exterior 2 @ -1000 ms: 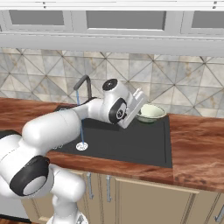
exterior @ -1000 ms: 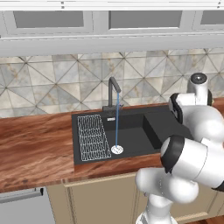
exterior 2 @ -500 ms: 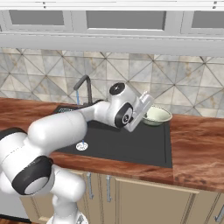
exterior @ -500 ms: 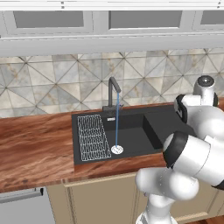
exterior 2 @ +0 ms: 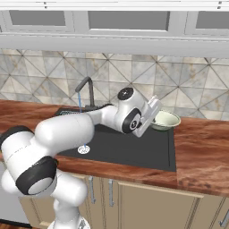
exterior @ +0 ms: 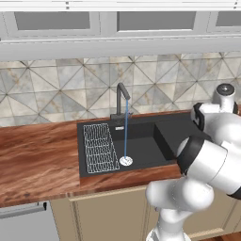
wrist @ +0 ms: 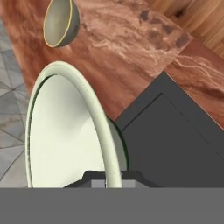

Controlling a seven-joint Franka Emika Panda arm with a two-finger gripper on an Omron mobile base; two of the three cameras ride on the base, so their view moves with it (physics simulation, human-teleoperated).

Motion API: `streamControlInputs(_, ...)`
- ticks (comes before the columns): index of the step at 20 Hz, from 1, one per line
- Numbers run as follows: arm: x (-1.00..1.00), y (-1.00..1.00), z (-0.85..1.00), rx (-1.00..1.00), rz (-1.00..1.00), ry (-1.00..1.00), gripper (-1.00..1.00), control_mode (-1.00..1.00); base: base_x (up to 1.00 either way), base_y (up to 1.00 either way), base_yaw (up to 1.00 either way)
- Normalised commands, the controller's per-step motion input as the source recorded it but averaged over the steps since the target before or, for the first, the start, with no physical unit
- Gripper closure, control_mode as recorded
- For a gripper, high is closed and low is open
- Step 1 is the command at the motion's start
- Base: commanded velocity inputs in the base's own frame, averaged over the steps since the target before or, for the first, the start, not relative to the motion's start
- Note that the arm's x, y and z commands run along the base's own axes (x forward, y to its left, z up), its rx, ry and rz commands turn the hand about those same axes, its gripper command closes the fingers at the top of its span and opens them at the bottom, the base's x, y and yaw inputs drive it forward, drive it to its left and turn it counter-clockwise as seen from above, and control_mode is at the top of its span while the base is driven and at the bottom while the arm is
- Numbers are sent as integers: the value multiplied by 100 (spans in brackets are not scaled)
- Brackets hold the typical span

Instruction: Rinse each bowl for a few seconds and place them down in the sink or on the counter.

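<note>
One arm stretched right, end effector gripping pale bowl (rim pinched)

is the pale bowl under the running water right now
No, the pale bowl sits at the sink's far right corner, well away from the water stream.

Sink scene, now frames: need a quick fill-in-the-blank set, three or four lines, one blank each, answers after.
1. The gripper is shut on the rim of the pale ____ bowl.
2. A thin stream of water runs from the faucet down onto the round silver ____ in the black sink.
3. The white wire rack lies in the sink, on the side of the drain away from the ____.
4. The darker olive bowl rests on the reddish-brown wood-grain ____.

Missing words: cream-green; drain; arm; counter
</note>
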Motion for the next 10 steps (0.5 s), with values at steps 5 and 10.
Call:
streamControlInputs(5, 0, -23, -7, -1, 0, 0, 100, -100, 0, 0, 0)
streamControlInputs(10, 0, -21, -8, -1, 0, 0, 100, -100, 0, 0, 0)
